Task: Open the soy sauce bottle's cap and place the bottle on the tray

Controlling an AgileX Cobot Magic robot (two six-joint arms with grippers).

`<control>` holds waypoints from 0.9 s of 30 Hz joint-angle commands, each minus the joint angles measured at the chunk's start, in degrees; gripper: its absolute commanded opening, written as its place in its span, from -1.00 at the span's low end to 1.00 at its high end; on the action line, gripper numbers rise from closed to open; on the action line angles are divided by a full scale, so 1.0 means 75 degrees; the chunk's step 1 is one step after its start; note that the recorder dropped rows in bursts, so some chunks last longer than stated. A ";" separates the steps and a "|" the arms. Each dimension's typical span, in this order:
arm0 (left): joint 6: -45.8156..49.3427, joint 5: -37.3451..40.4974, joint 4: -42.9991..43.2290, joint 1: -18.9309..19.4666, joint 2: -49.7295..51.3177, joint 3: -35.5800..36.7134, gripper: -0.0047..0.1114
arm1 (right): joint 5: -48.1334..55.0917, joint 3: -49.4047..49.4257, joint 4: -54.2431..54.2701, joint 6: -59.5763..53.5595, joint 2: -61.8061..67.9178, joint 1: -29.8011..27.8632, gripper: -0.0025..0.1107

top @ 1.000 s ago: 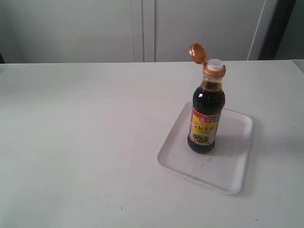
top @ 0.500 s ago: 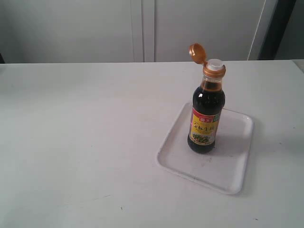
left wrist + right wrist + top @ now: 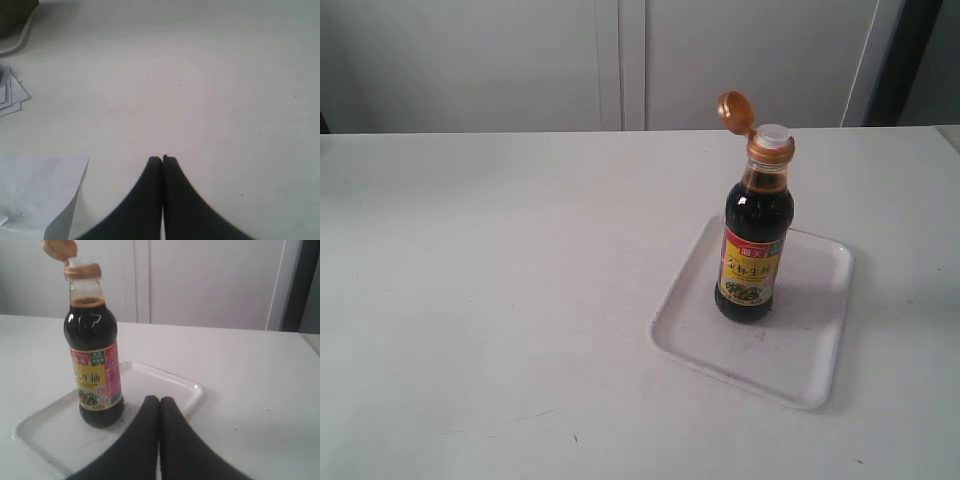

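The soy sauce bottle point(image 3: 753, 250) stands upright on the white tray point(image 3: 800, 360), dark liquid inside and a yellow, red and pink label. Its copper-orange cap point(image 3: 734, 110) is flipped back on its hinge, baring the white spout point(image 3: 773, 136). In the right wrist view the bottle point(image 3: 94, 375) stands on the tray point(image 3: 45, 432) with the cap point(image 3: 60, 248) tipped open; my right gripper point(image 3: 159, 399) is shut and empty, close beside the bottle without touching it. My left gripper point(image 3: 162, 159) is shut over bare table, holding nothing. Neither gripper shows in the exterior view.
The white table point(image 3: 480, 300) stretches left of the tray. In the left wrist view, loose white paper sheets point(image 3: 35, 195) and small cards point(image 3: 10, 95) lie on the table, with a dark rounded object point(image 3: 15, 17) at one corner. Pale cabinet doors point(image 3: 620, 60) stand behind the table.
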 commanded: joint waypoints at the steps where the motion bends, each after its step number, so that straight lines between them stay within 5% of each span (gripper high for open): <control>1: -0.0004 0.0018 -0.0083 0.0033 -0.0038 0.0027 -0.92 | 0.0559 0.0037 -0.0362 0.0000 -0.0047 0.0000 -0.96; 27: -0.0004 0.0018 -0.0083 0.0033 -0.0038 0.0027 -0.92 | 0.1243 0.0037 -0.0566 0.0000 -0.0047 0.0000 -0.96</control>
